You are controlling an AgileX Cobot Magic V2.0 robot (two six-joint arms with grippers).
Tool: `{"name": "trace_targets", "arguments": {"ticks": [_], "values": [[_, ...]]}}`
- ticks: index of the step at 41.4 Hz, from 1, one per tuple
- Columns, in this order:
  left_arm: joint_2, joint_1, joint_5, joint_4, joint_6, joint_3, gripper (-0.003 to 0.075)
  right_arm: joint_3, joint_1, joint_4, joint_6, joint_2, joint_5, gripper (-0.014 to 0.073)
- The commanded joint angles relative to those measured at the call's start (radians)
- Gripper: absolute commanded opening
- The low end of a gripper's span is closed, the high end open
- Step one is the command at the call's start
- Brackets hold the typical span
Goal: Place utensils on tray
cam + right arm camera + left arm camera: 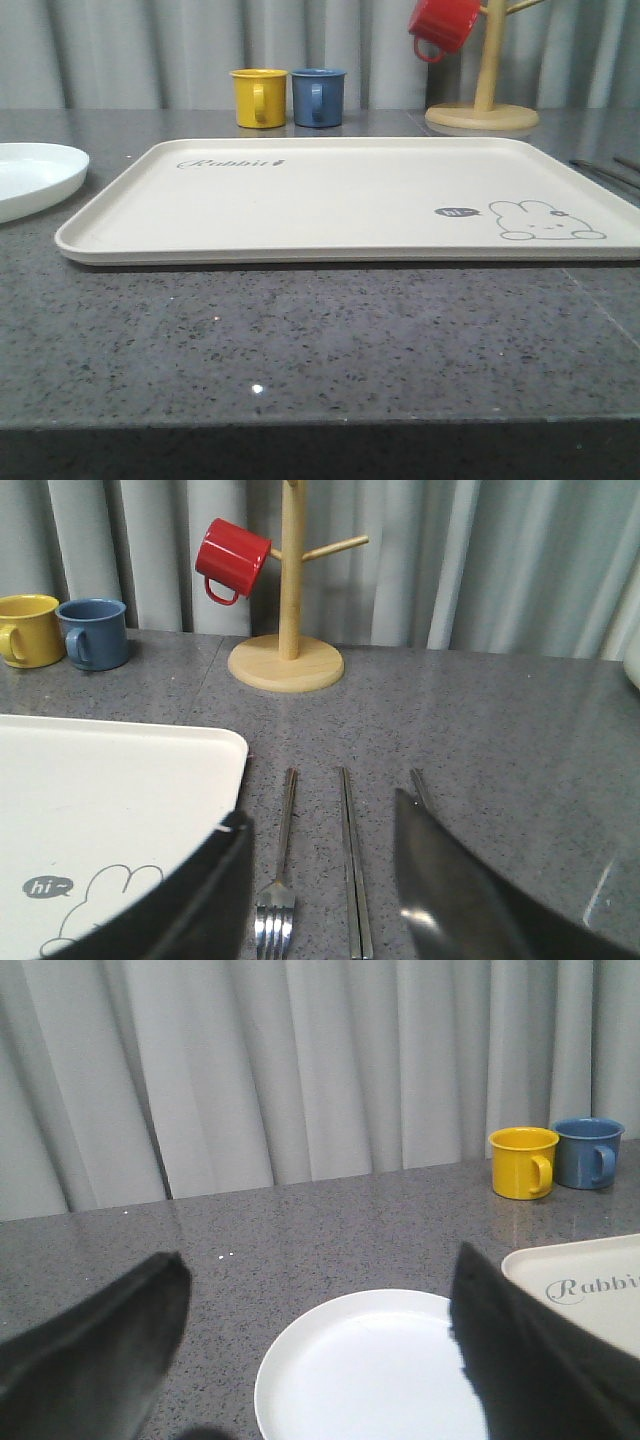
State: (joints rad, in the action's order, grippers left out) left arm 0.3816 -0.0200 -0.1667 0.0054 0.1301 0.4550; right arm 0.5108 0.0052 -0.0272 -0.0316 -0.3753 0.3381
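**Utensils not yet on tray; first pick to be set up**

The large flat cream rectangular tray (pixel 330 200) with rabbit drawing and "Rabbit" script is seen across the middle of the front view, bare of cutlery. In the right wrist view, its rounded corner sits at centre left.

The slim silver metal utensils lie on the grey speckled stone countertop (pixel 320 340), just beside that corner, side by side and apart from one another. The four-tined fork (pixel 279 865) is nearest the tray, tines at the lower edge of the frame. The pair of straight chopsticks (pixel 352 860) is at lower centre. A third handle (pixel 420 785), taken to be the spoon, is largely hidden behind a finger.

The right gripper (pixel 320 900) is held low over the fork and chopsticks, jaws spread wide, nothing held. The left gripper (pixel 320 1360) is likewise wide and empty, over the round white plate (pixel 370 1370) at lower centre of the left wrist view.

Judgement: no utensil is placed yet, so a first pick by the right arm is the step in hand. The fork is probably best taken at mid-handle, fingers set across the shaft and lowered close to the stone, since thin polished metal is likely to slip. The neighbouring chopsticks should be kept outside the closing jaws.
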Motion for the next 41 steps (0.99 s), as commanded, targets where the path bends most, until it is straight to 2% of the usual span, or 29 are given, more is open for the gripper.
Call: {"name": "trace_targets", "arguments": {"ticks": [1,3,13,19,25,33,37,41], "values": [[0.014,0.002,0.093,0.000,-0.011,0.036,0.0645,0.037,-0.005,-0.002,0.005,-0.012,-0.071,0.0557],[0.014,0.002,0.093,0.000,-0.011,0.036,0.0639,0.037,-0.005,-0.002,0.005,-0.012,-0.071,0.0584],[0.016,0.002,0.095,-0.021,-0.011,0.036,0.0639,0.037,-0.005,-0.002,0.005,-0.012,-0.071,0.0579],[0.098,-0.008,0.059,-0.034,-0.011,0.087,0.0639,0.037,-0.005,-0.002,0.005,-0.012,-0.071,0.0579],[0.248,-0.075,-0.085,-0.034,-0.008,0.220,0.0639,0.037,-0.005,-0.002,0.005,-0.012,-0.071,0.0579],[0.489,-0.195,-0.356,-0.005,-0.003,0.423,0.0629,0.037,-0.005,-0.002,0.005,-0.012,-0.070,0.0579],[0.600,-0.241,-0.474,0.000,-0.003,0.509,0.0566,0.037,-0.005,-0.002,0.005,-0.012,-0.070,0.0579],[0.706,-0.283,-0.589,0.000,-0.002,0.583,0.0458,0.037,-0.005,-0.002,0.005,-0.012,-0.070,0.0579]]}}
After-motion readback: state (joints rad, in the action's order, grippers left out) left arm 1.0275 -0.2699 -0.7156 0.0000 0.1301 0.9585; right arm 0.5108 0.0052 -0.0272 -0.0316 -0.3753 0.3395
